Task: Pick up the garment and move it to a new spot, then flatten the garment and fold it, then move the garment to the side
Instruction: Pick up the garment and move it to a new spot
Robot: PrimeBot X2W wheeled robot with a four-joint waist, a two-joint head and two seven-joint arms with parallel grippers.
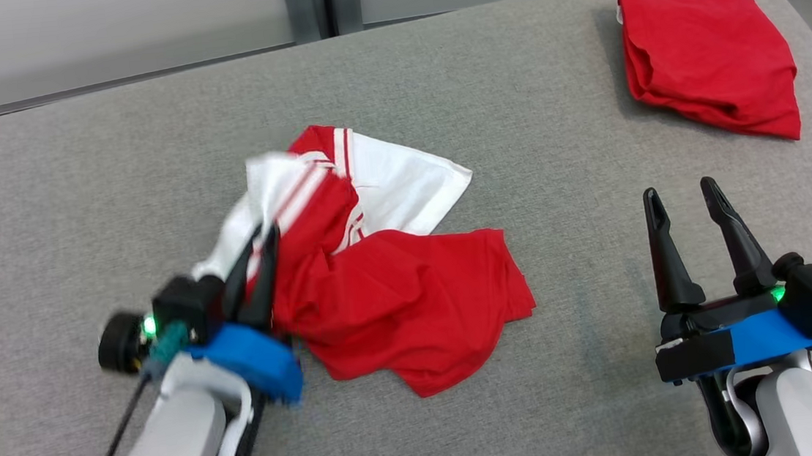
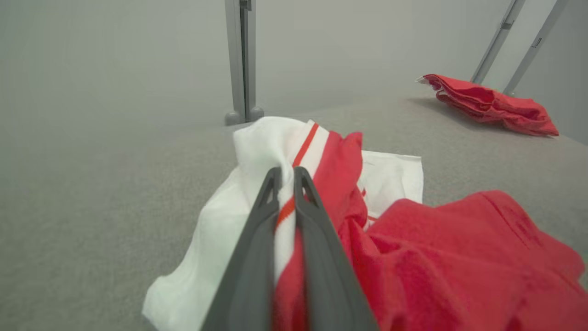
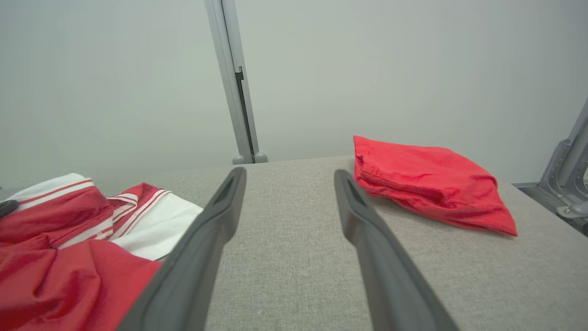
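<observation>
The left gripper (image 1: 267, 233) is pinching a white, red-striped fold of the crumpled red-and-white shirt (image 1: 412, 301). Its jaws are nearly together on the cloth, holding that fold raised above the grey fabric-covered table (image 1: 151, 169), while the red body of the shirt is lying bunched near the table's middle. The grip on an outer hem looks chosen so the rest can trail free when carried. The right gripper (image 1: 680, 189) is hovering with fingers spread wide and holding nothing, well apart to the shirt's right. A folded red garment (image 1: 707, 55) is sitting by the far right rounded corner, close to the edge. Bare table is lying open to the left and between shirt and right gripper, likely room for a new spot.
</observation>
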